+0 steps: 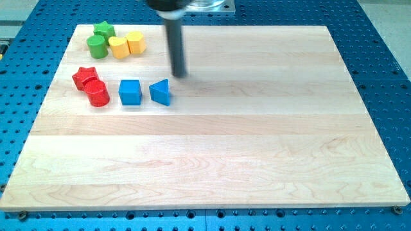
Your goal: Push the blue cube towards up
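Note:
The blue cube [130,92] sits on the wooden board [257,141] at the view's left, in the upper half. A blue triangular block [161,92] lies just to its right, a small gap apart. My tip [179,74] is the lower end of the dark rod that comes down from the view's top. It stands above and to the right of the blue triangular block, and farther up-right of the blue cube. It touches neither block.
A red star block [84,77] and a red cylinder [98,94] lie left of the blue cube. Near the board's top left are a green star [104,30], a green cylinder [97,46], a yellow heart-like block [119,47] and a yellow block [135,42].

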You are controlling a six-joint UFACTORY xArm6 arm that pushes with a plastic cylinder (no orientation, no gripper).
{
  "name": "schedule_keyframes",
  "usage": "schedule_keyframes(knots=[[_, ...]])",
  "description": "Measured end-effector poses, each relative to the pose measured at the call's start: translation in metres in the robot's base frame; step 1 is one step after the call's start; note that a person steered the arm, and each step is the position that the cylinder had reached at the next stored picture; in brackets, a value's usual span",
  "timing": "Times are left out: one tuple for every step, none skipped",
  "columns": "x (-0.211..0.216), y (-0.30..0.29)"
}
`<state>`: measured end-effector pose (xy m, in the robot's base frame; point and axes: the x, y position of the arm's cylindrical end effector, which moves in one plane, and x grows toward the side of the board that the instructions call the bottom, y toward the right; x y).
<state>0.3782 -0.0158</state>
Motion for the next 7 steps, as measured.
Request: schedule_keyframes(knots=[[0.048,0.008],[0.049,-0.051],[0.049,-0.093],[0.029,-0.105],[0.015,-0.104],[0.068,-0.1],[0.082,-0.137]])
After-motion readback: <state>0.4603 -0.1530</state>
